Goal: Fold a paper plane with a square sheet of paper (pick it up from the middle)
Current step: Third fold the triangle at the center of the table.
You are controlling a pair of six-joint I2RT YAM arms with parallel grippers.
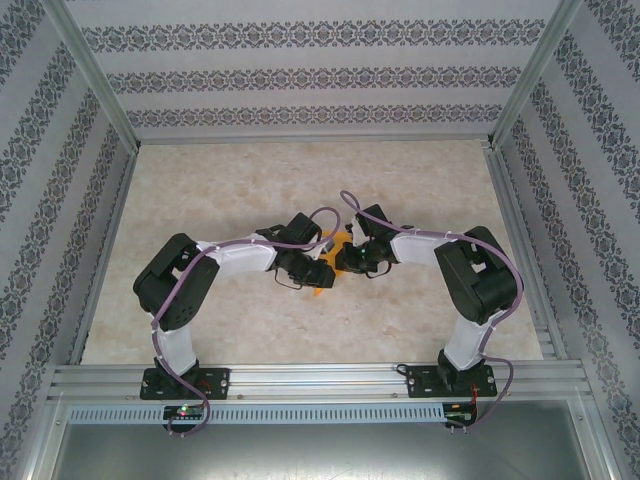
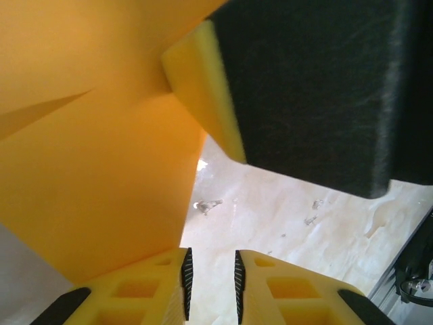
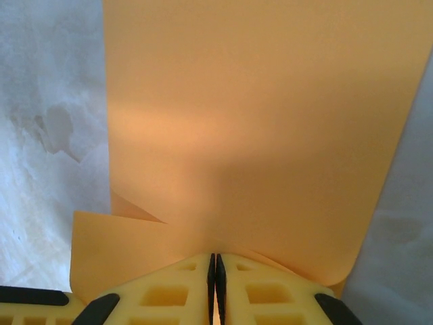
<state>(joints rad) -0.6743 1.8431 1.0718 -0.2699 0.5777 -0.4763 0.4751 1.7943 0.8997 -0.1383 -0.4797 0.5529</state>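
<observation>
- The table (image 1: 300,180) is a pale, marbled surface inside a metal frame, with patterned walls on three sides. It leaves open room in the middle where the work is being done.
- The left arm (image 1: 175,285) and right arm (image 1: 480,275) both bend inward from their bases. Their wrists meet near the middle of the table, probably so that each can work one side of the same sheet.
- The sheet of paper (image 3: 257,135) is plain orange-yellow and sits between the two wrists near the middle of the table. From the right wrist it spreads away from the fingers as a broad panel. A small flap shows at its lower left, so at least one layer is already turned over.
- It looks raised off the table rather than lying flat, though I cannot tell how far.
- The right claw (image 3: 215,267) is closed tight with the paper's near edge pinched between its pads. This looks like the anchoring grip that steadies the sheet for a fold.
- The left claw (image 2: 211,277) is only narrowly parted, and bare table shows through the gap. It holds nothing. The paper's edge ends just beside its left-hand finger (image 2: 145,288), so it seems ready to press or take that edge.
- No brand, label or writing can be read anywhere.
</observation>
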